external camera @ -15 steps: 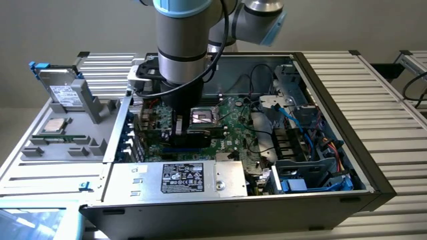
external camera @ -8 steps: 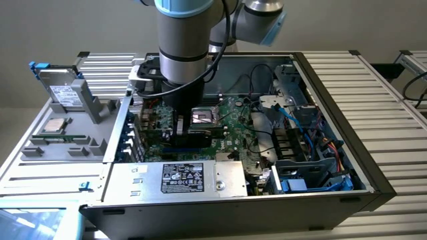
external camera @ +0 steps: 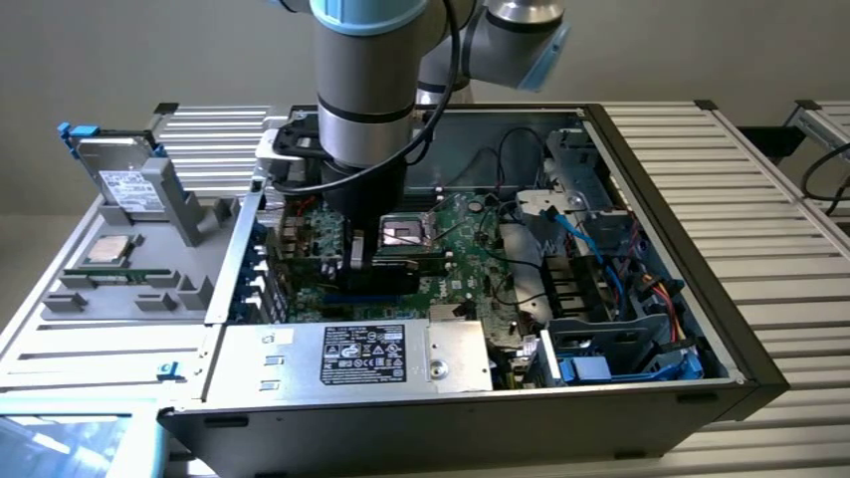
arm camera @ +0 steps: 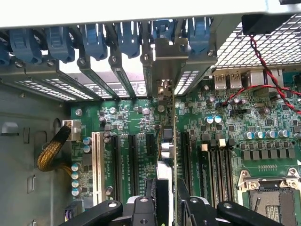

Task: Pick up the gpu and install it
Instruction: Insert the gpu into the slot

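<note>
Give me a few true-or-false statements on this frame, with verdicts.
1. The pincer grips the gpu. True.
2. The gpu is over the motherboard, inside the case. True.
3. The hard drive lies inside the case. False: it stands in the rack outside, on the exterior view's left.
4. The case is closed. False: its side is open.

Slatted metal table (external camera: 777,179), ribs running across. Directly on it, lying flat with its open side upward, a black computer case (external camera: 439,438). Just beside the case, on the exterior view's left, a grey tray (external camera: 119,329), also on the slats. Bare slats past the case on the exterior view's right.
</note>
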You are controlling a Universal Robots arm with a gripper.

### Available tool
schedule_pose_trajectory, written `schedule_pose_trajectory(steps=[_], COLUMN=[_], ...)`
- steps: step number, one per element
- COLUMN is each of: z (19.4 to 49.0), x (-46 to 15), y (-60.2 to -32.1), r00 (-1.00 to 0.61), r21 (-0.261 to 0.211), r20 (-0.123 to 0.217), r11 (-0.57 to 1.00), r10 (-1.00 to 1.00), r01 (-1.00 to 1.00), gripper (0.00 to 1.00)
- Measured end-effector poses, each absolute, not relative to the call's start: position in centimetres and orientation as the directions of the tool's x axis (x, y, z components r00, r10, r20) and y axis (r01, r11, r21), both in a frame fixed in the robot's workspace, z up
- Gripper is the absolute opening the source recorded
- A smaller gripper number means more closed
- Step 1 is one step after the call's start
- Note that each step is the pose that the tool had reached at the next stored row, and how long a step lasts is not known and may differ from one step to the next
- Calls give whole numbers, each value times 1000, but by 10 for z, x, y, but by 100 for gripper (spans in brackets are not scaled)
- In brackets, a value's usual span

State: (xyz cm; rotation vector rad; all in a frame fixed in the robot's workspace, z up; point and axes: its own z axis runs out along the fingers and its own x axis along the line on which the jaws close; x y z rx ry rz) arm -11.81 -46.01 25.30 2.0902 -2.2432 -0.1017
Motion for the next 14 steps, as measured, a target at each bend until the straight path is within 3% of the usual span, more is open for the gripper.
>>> schedule_pose_trajectory(steps=[14], z=[253], x=[-118], y=[-459], r00=[-70], r21=[99], r20=[8], r11=[70], r10=[-998], r01=[-993], gripper=[28])
